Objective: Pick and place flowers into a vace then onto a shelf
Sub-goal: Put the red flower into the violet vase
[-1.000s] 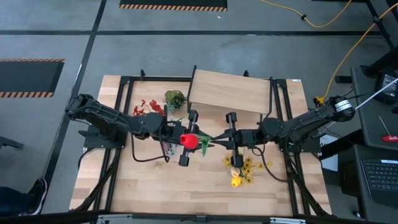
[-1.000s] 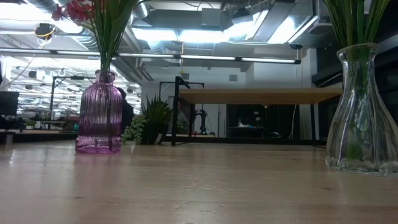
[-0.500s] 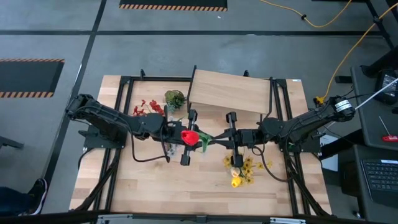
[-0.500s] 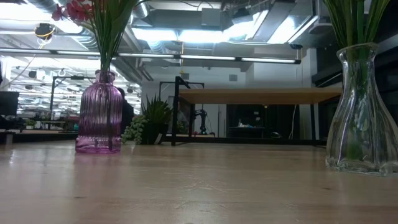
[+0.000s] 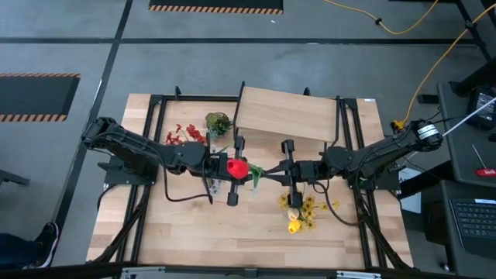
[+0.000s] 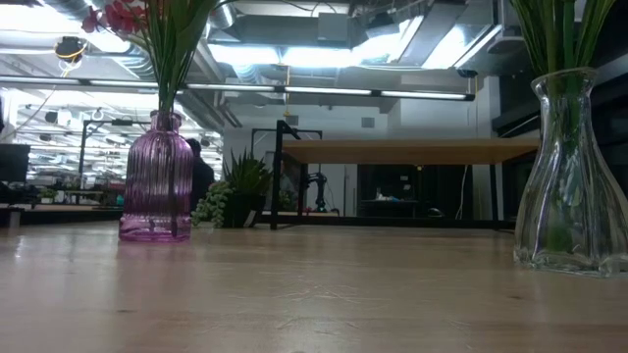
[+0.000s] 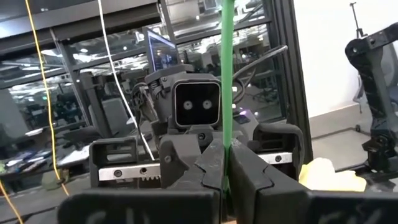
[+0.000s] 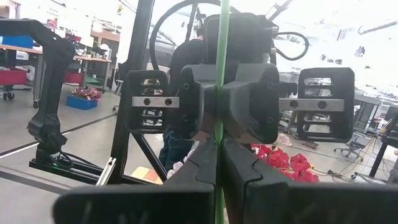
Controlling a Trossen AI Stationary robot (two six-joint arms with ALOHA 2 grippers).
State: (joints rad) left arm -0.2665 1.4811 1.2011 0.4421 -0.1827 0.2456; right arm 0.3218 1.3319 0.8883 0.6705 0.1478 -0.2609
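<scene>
Left tool (image 5: pixel 232 169): frame centre, clamped on the green stem (image 7: pixel 226 93) beside the red tulip (image 5: pixel 238 168).
Right tool (image 5: pixel 288 172): facing it just right of centre, pinching the same stem.
Shelf (image 5: pixel 287 114): upper centre of the surface (image 5: pixel 186 225).
Yellow flowers (image 5: pixel 301 213): below right tool.

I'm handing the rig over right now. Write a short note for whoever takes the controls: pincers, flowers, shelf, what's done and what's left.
Left pincer: shut on the red flower stem, mid-table.
Right pincer: shut on the same green stem, facing the left one. Both wrist views show the stem clamped by both arms.
Purple vase holds red flowers; clear vase holds green stems.
Yellow flowers sit near the table's front, right of centre.
Shelf at the back: no vase visible on its board.
Left to do: release one grip, put the red flower in a vase, move the vases to the shelf.
</scene>
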